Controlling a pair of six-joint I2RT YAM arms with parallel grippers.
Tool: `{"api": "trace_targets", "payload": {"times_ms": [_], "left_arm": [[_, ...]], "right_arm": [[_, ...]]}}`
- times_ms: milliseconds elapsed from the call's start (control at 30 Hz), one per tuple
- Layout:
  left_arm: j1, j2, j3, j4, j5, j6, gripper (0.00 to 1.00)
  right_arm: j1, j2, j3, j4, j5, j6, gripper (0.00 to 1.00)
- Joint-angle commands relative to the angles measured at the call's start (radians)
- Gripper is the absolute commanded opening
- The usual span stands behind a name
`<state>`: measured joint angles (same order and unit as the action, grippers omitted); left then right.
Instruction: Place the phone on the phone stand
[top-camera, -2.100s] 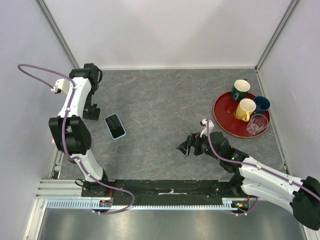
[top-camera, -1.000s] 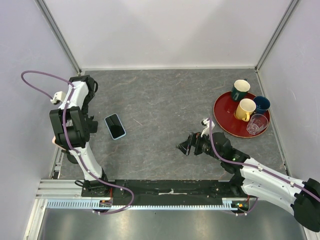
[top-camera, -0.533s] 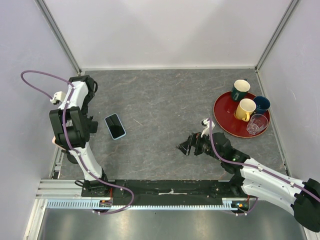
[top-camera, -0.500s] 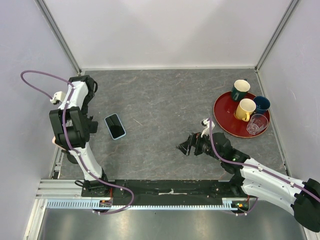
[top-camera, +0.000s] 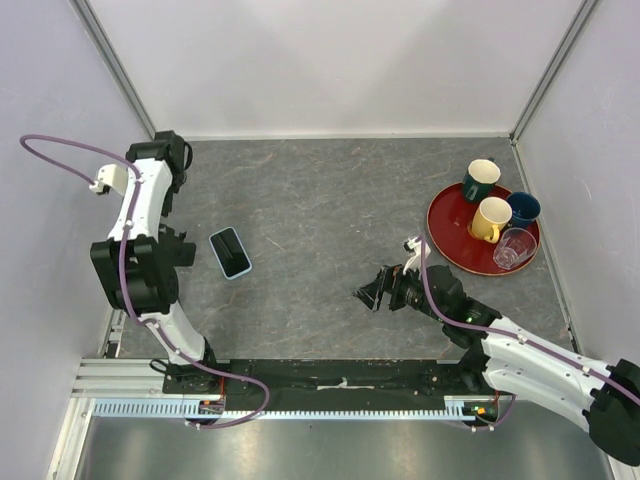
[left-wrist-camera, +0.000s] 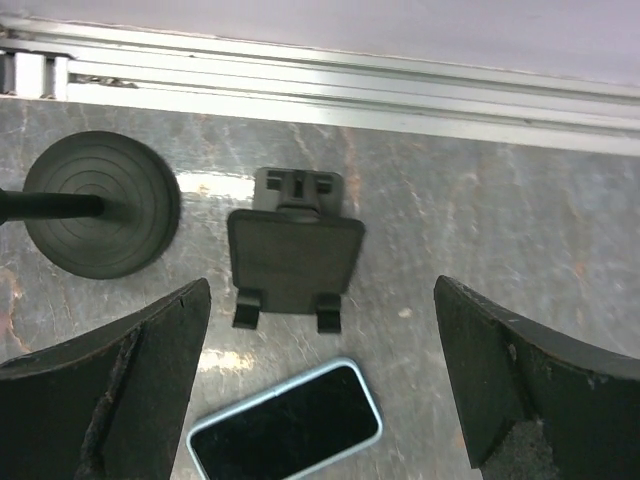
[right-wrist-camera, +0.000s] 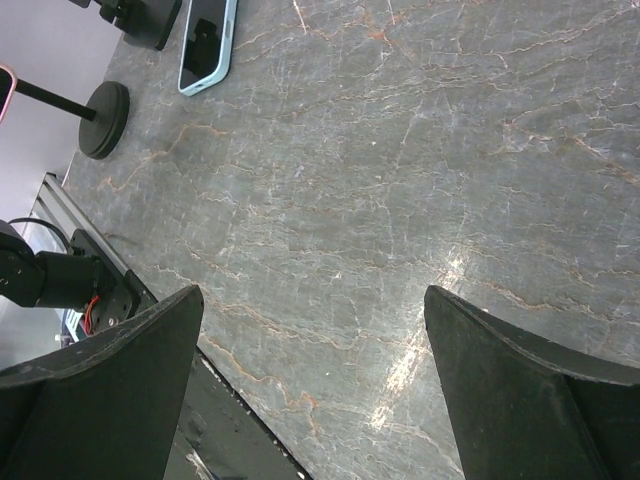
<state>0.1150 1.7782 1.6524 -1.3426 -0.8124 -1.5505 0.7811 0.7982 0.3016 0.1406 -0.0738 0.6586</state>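
The phone stand's round black disc base (left-wrist-camera: 100, 205) sits on the table near the left wall rail, and its thin post runs out of the frame's left edge. It also shows in the right wrist view (right-wrist-camera: 104, 118). A sliver of the phone's pink rim (right-wrist-camera: 4, 90) shows there at the far end of the post; the rest is cut off. In the top view my left arm hides both. My left gripper (left-wrist-camera: 320, 290) is open and empty, high above the table (top-camera: 167, 156). My right gripper (right-wrist-camera: 310, 295) is open and empty, low over mid-table (top-camera: 378, 290).
A black wedge-shaped stand (left-wrist-camera: 295, 250) stands beside the disc base. A light-blue phone (top-camera: 230, 252) lies face up next to it (left-wrist-camera: 285, 435). A red tray (top-camera: 445, 235) at the right holds three mugs and a glass. Walls close the left, back and right sides.
My left arm has shifted slightly. The right arm and the light-blue phone have not moved.
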Motion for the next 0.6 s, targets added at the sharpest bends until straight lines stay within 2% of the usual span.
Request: {"api": "trace_targets", "payload": {"times_ms": [0,100,200,267,300,333,400,433,500,567], "left_arm": [[-0.054,-0.072,0.105,-0.112,-0.068,0.102,0.98],[-0.148,-0.111,0.132,-0.005,-0.077,0.275,0.98],[-0.274,-0.167,0.095,0.150,-0.058,0.593,0.98],[-0.302,-0.213,0.026,0.270,0.048,0.752,0.98],[-0.304,-0.238,-0.076,0.383,0.117,0.894,0.97],[-0.304,-0.305,-0.135,0.449,0.256,0.959,0.97],[-0.304,-0.374,-0.309,0.596,0.388,1.099,0.97],[-0.304,-0.429,-0.357,0.624,0.459,1.118,0.98],[-0.304,-0.473,-0.478,0.677,0.528,1.185,0.98],[-0.301,-0.494,-0.532,0.697,0.567,1.201,0.98]], "right_arm": [[-0.002,-0.017,0.017,-0.001,0.005,-0.011,0.98],[-0.002,-0.017,0.021,0.001,0.006,-0.013,0.98],[0.000,-0.022,0.021,-0.001,0.005,-0.011,0.98],[-0.002,-0.030,0.018,-0.003,0.002,-0.008,0.98],[-0.002,-0.042,0.013,-0.006,0.002,-0.008,0.98],[0.000,-0.048,0.011,-0.007,0.003,-0.008,0.98],[-0.002,-0.066,0.007,-0.013,0.003,-0.008,0.98],[0.000,-0.073,0.008,-0.018,0.003,-0.010,0.98],[-0.002,-0.088,0.011,-0.027,-0.003,-0.013,0.98],[-0.002,-0.096,0.017,-0.036,-0.007,-0.025,0.98]]}}
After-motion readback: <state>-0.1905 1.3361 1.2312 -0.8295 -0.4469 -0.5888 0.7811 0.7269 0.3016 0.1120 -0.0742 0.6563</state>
